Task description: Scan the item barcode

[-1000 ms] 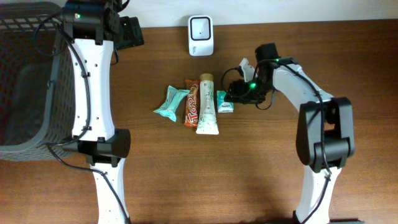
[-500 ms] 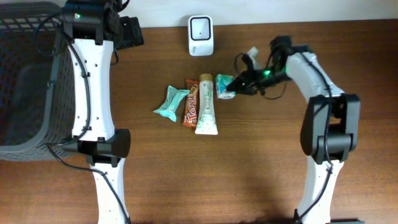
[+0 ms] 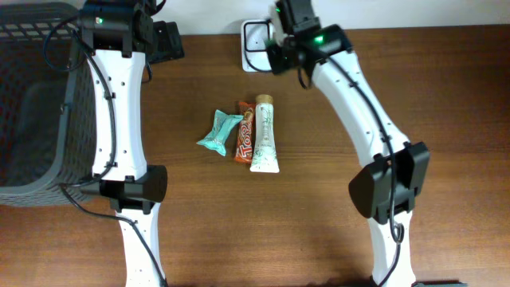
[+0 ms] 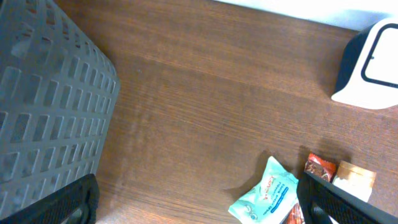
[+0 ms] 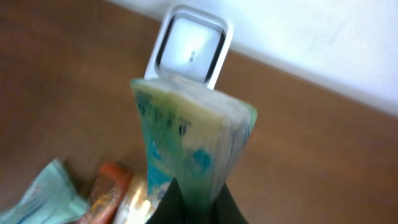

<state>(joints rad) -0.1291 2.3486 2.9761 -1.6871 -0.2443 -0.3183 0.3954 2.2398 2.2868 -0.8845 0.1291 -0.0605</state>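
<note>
Overhead, a dark brown, wood-grain counter (image 3: 335,215) carries two white robot arms. The right gripper (image 5: 198,208) reaches to the far edge of the counter, and its black jaws are pinched tight on the bottom of a teal-and-white packet (image 5: 186,143). The packet is soft and crinkled, printed in blue, and stands upright with its wide sealed end uppermost. It is held off the counter just in front of the barcode scanner (image 5: 189,50). The scanner is a smooth white block with rounded corners and a dark-framed, pale glassy window. From the wrist camera, the top of the packet overlaps the scanner's lower rim. From overhead, the right arm covers part of the scanner and hides the packet.

Three loose items lie side by side near the middle of the counter. They are a pale teal pouch (image 3: 219,133) with crimped ends, a glossy orange-brown candy bar (image 3: 245,132), and a cream squeeze tube (image 3: 264,137) with a tan cap. The bar and the tube touch.

The left gripper (image 4: 208,200) hangs near the far left corner with its jaws spread wide and nothing between them. Beside it, a dark grey plastic lattice basket (image 4: 43,106) stands along the left edge.
</note>
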